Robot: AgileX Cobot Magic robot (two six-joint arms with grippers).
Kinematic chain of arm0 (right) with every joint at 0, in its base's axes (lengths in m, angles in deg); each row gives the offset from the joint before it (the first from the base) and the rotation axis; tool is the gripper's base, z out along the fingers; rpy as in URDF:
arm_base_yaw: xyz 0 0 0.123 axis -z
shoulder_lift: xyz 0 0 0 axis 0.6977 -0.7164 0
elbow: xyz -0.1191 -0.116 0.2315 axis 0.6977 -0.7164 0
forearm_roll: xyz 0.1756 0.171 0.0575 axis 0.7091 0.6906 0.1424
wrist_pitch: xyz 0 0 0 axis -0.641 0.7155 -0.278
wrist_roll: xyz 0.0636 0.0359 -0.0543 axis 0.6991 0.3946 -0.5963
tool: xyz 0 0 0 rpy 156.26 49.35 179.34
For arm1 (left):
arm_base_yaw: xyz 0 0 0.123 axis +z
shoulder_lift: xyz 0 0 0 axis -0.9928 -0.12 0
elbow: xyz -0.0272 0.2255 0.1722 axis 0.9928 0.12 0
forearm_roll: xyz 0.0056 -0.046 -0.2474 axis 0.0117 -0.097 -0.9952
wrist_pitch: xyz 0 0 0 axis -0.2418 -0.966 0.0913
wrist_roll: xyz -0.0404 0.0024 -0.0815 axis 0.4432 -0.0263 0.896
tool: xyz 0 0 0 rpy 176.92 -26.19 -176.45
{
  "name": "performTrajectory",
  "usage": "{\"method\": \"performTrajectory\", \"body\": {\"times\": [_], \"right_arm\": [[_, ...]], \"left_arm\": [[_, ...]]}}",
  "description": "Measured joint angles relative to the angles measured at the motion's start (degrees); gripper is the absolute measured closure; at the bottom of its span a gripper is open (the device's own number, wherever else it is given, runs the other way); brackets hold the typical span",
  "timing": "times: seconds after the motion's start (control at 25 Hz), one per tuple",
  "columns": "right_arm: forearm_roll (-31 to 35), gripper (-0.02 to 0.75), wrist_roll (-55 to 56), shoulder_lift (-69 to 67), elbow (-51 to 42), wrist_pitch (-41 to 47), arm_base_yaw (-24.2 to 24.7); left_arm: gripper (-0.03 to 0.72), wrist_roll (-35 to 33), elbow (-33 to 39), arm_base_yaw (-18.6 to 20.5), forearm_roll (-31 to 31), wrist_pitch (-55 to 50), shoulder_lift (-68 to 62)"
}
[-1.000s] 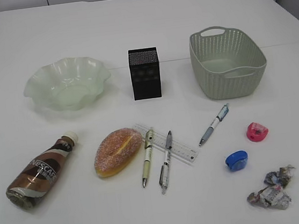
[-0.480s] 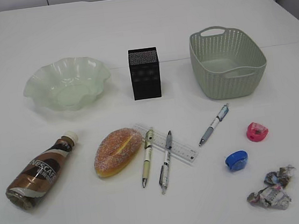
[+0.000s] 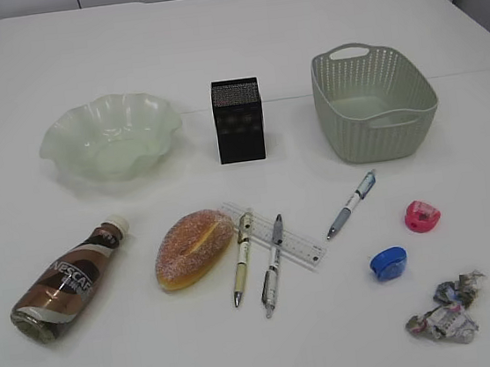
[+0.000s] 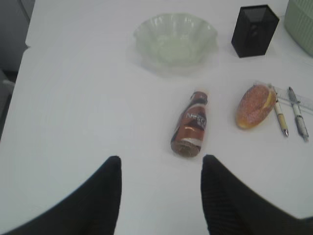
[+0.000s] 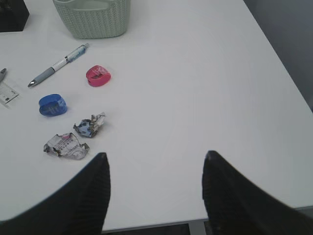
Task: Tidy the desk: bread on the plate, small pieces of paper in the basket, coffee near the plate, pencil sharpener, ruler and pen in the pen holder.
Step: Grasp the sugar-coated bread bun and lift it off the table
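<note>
Both claws are hanging open and empty: the left claw (image 4: pixel 159 196) at the bottom of its wrist view, the right claw (image 5: pixel 155 196) likewise. Just above the left one, mid-frame, the coffee bottle (image 4: pixel 190 131) is lying on its side, with the bread (image 4: pixel 254 105) to its right. Judging by this, gripping across the bottle's middle should be stopping it rolling, while the paper scraps (image 5: pixel 73 139) are lying to the left of the right claw.
</note>
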Motion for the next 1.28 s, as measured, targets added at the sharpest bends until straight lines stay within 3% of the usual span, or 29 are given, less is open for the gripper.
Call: {"method": "performTrajectory", "body": {"times": [0.32,0.56,0.88,1.28], "right_arm": [[0.99,0.271,1.71,-0.29,2.32,0.35,0.00],[3.87,0.271,2.22,-12.20,8.48,0.86,0.00],[3.87,0.271,2.34,-29.22,17.40,0.86,0.00],[2.95,0.271,2.43,-40.26,19.51,-2.23,0.00]], "left_arm": [[0.306,0.00,-7.58,0.00,-4.69,-4.70,-14.11],[0.304,0.00,-13.61,-0.10,-7.22,-4.75,-21.11],[0.302,0.00,-14.07,-0.45,-12.90,-4.75,-23.90],[0.302,0.00,-14.07,-0.45,-13.14,-4.75,-23.95]]}}
